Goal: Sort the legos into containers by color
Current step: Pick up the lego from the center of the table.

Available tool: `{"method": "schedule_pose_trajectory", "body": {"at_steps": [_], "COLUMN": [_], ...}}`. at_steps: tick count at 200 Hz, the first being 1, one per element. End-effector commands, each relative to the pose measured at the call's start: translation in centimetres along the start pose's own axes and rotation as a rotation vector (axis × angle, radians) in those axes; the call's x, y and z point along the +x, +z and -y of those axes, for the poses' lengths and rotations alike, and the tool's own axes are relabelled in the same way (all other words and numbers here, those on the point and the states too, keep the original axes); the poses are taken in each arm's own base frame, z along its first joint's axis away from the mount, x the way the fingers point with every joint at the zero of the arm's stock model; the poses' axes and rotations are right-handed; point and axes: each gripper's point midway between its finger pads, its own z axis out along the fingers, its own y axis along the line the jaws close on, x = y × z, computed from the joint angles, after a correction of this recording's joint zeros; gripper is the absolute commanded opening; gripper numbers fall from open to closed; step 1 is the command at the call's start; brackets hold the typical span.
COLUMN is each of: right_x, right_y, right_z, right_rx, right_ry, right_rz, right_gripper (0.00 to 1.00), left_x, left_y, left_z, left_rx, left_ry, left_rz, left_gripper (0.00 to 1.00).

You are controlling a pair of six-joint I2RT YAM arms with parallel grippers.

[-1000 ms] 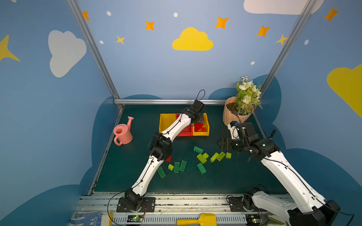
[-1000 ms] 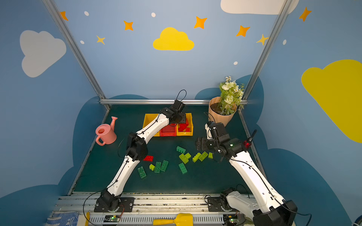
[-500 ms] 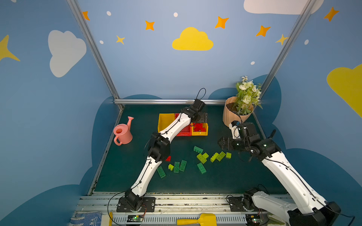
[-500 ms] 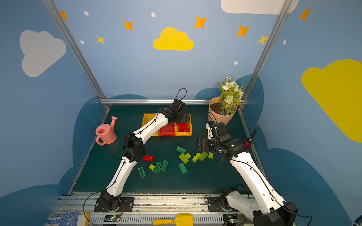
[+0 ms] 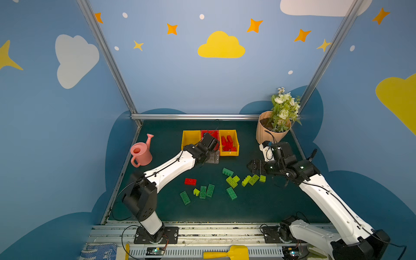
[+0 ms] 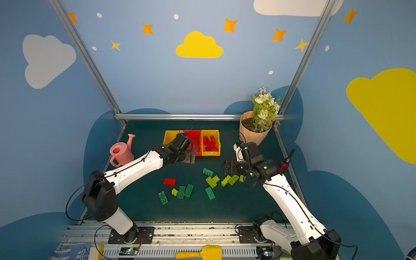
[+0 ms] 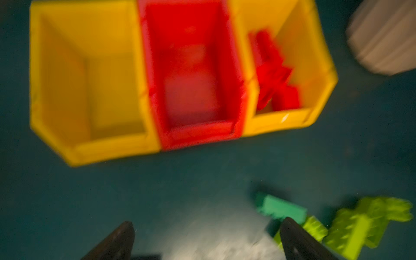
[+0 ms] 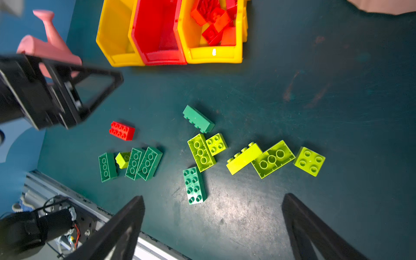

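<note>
- Looking down in both top views, we take in what neither wrist view gives whole: both arms, the pink watering can [image 5: 140, 154] and the ribbed peach flower pot [image 5: 266, 132] on the dark, scuffed table [image 5: 202, 211].
- Only the right wrist view is sharp enough for us to read studs. The left wrist view is blurred.
- We see the left gripper [image 7: 208, 238] hovering just in front of the red bin [image 6: 195, 139], jaws spread wide with nothing between them. The right gripper [image 8: 213, 213] hangs near the lime bricks [image 8: 272, 158], likewise released and empty.
- The left yellow bin [image 5: 191, 138], the red bin and the right yellow bin [image 5: 229, 153] stand touching in a row at the back. They are smooth, glossy and open-topped, with long axes running toward the back wall. We find a heap of red bricks [image 8: 213, 22] in the right yellow bin.
- The loose red brick [image 8: 122, 130] lies studs up on the table, long axis across it, well apart from the bins.
- Among the dark green bricks [image 8: 194, 185], two lie touching with hollow undersides up, one rests on its side, and one sits studs up with its long axis roughly front to back.
- Among the lime bricks, two long ones show hollow undersides, one lies on its side, and two squares sit studs up.
</note>
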Motion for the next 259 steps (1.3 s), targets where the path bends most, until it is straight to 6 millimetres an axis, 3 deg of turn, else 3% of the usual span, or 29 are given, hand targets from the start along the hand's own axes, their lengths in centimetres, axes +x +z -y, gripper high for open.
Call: {"method": "schedule_pose_trajectory", "body": {"at_steps": [1, 35, 79, 160, 225, 259], "right_x": [0.6, 1.0, 1.3, 1.9, 1.9, 1.8], "right_y": [1.3, 2.7, 3.4, 2.2, 2.4, 2.5], "right_z": [-0.6, -2.1, -3.9, -2.8, -2.7, -2.8], "right_rx": [-0.011, -0.001, -0.014, 0.037, 0.042, 0.04], "right_ry": [-0.01, -0.051, -0.088, -0.096, -0.092, -0.096], "right_rz": [-0.036, -0.072, -0.094, -0.075, -0.076, -0.077], "right_gripper": [0.96, 0.96, 0.96, 0.96, 0.96, 0.96], "left_x": [1.8, 5.5, 8.4, 10.7, 12.1, 12.8], "left_y": [-2.0, -2.6, -0.8, 4.2, 5.5, 5.9], "left_z": [-3.2, -7.1, -9.1, -8.2, -8.3, -8.7], "left_rx": [-0.071, -0.161, -0.209, -0.123, -0.134, -0.151], "left_ry": [-0.04, -0.102, -0.108, -0.157, -0.148, -0.158], "left_rz": [0.03, 0.033, -0.025, -0.167, -0.222, -0.248], "left_gripper": [1.0, 1.0, 1.0, 1.0, 0.97, 0.89]}}
